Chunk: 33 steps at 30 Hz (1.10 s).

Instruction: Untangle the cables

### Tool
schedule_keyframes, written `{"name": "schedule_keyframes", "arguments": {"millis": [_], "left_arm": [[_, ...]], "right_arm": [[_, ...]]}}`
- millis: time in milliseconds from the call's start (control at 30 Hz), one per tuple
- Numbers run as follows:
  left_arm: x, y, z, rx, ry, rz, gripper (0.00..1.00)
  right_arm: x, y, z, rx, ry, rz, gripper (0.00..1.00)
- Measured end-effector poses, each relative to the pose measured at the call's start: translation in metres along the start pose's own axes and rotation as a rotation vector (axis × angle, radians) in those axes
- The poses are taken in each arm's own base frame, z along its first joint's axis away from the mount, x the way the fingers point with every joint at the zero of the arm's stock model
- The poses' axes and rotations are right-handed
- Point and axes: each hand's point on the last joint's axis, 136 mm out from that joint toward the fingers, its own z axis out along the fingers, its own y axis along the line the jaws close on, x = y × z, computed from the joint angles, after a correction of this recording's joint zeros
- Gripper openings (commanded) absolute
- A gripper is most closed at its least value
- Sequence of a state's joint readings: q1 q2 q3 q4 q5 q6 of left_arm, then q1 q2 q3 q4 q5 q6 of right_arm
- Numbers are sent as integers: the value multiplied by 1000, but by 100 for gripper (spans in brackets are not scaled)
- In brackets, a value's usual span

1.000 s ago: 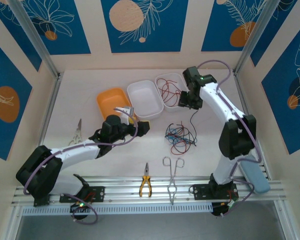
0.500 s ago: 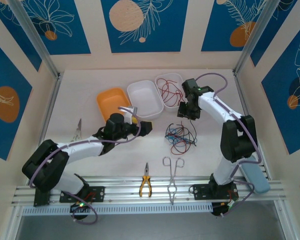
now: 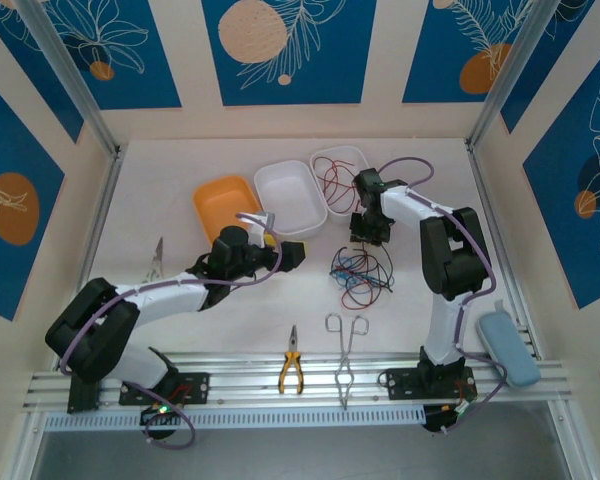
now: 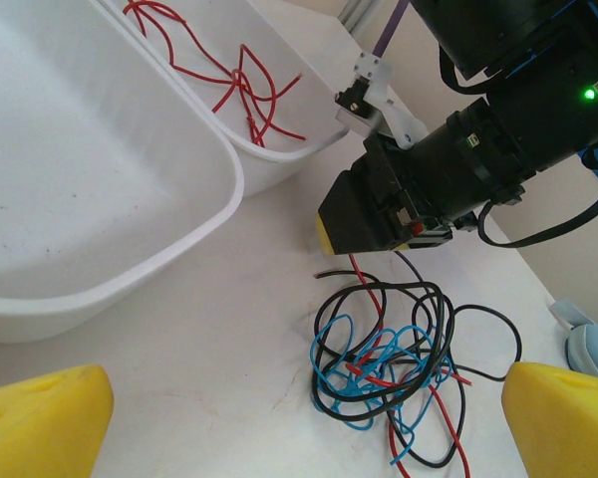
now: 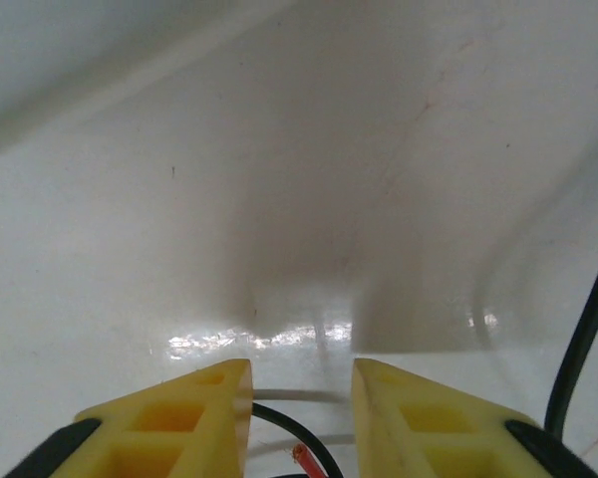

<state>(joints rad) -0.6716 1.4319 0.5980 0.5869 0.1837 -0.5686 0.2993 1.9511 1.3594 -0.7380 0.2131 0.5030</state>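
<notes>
Obs. The cables [image 3: 360, 272] lie as one knot of black, blue and red strands on the tabletop [image 3: 180, 180], just on the arm-base side of the red-wire tub [image 3: 338, 150], near it but not touching. In the left wrist view the knot [image 4: 399, 368] is a flat heap of overlapping loops. Black makes the outer rings, with blue and red threaded through the middle. The tub already holds loose red strands [image 3: 335, 182].

Right hand [image 3: 366, 234]: down at the knot's tub-side edge, between tub and knot. Its own camera shows the jaws standing narrowly apart [image 5: 299, 383], with a black strand and a red cut end lying in the gap. No pinch is visible yet.

Left hand [image 3: 286, 254]: spread fully wide and holding nothing, off to the left of the tub and level with the knot, facing it [image 4: 299, 423].

Handling (judgement). The strands look very light, limp and thin, with springy curl and smooth insulation. They will likely slide out of a loose grip, and nothing here should break. Because the loops interlock, a pull on one strand will probably drag the whole heap.

Best hold: a free end or an outer loop, not the middle. The red end at the tub-side edge is the obvious start. Pin the rest with the other hand and draw slowly away.
</notes>
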Motion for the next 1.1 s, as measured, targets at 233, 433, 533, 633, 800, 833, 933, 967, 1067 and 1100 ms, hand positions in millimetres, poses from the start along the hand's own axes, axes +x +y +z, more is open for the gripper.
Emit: {"name": "schedule_keyframes", "arguments": {"millis": [233, 433, 533, 633, 800, 833, 933, 967, 1067, 1100], "left_arm": [[3, 2, 2, -5, 10, -3, 100], [4, -3, 11, 12, 48, 18, 100], [8, -13, 19, 42, 95, 57, 100], [14, -26, 32, 76, 147, 104, 100], [36, -46, 54, 126, 242, 180, 100], [40, -48, 58, 132, 254, 189, 100], [52, -51, 70, 141, 283, 201, 96], [57, -49, 74, 138, 294, 198, 94], [68, -43, 82, 130, 323, 186, 85], [71, -41, 84, 128, 328, 184, 82]], "right_arm": [[-3, 1, 0, -6, -12, -6, 0], [-7, 5, -24, -17, -66, -15, 0], [-8, 10, -56, -32, -136, -32, 0], [-5, 19, -89, -52, -202, -60, 0], [10, 33, -125, -64, -259, -114, 0], [12, 35, -131, -64, -268, -125, 0], [16, 45, -154, -71, -307, -155, 0], [17, 48, -163, -77, -326, -165, 0], [20, 55, -188, -99, -374, -186, 0], [21, 57, -197, -108, -389, -190, 0]]}}
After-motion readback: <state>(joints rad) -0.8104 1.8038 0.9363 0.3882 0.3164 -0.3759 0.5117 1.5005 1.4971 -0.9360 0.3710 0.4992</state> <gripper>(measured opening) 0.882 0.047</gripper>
